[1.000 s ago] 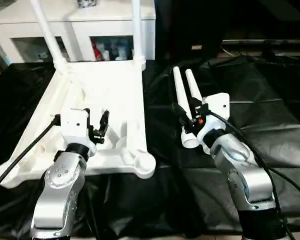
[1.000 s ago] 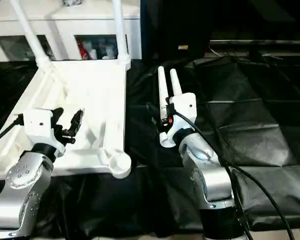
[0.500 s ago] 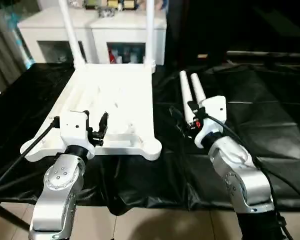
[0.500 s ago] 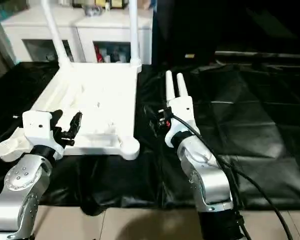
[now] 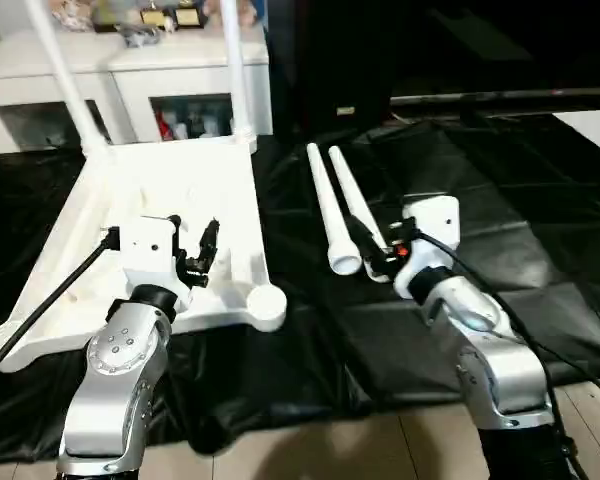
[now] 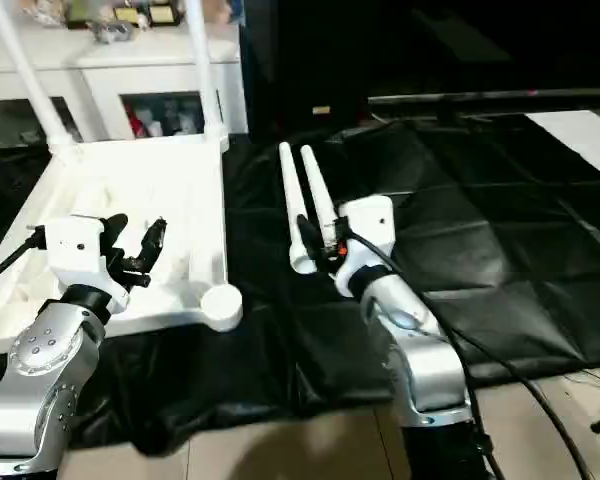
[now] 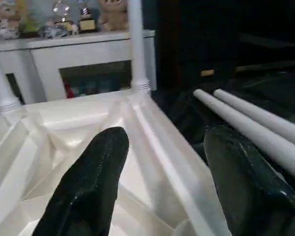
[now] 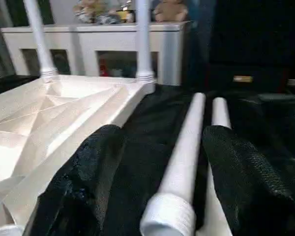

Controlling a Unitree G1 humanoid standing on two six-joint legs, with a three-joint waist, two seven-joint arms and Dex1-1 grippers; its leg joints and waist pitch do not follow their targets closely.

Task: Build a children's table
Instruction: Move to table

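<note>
Both silver forearms reach forward and down over the work. The left gripper [image 5: 198, 250] hovers over the near part of the tabletop [image 5: 150, 190], its two black fingers [image 7: 88, 182] spread wide with nothing between them. The right gripper [image 8: 160, 182] is low over the black cloth, right at the flared ends of the two loose legs [image 5: 325, 205]; its fingers [image 8: 246, 172] also stand wide apart, straddling the nearer leg's end without gripping it.

The tabletop lies upside down on the left of the cloth [image 5: 500, 200], ribbed underside up. Two legs are already in its far corner sockets and stand upright [image 5: 235, 70]. The near right corner socket [image 5: 267, 300] is still bare. The two loose legs lie side by side on the cloth right of the tabletop, thin ends pointing away, flared ends toward the robot.

Behind the table stand white cabinets [image 5: 130, 85] with glass fronts; small trophies and soft toys sit on top. Beyond the cloth on the right the room is dark. Pale floor shows past the cloth's near edge.

Against the frames from a second ago, the whole view has swung and tilted, so the camera has moved. The grippers are as wide as before. The right gripper, then up against the loose legs' flared ends, is still right at them.
</note>
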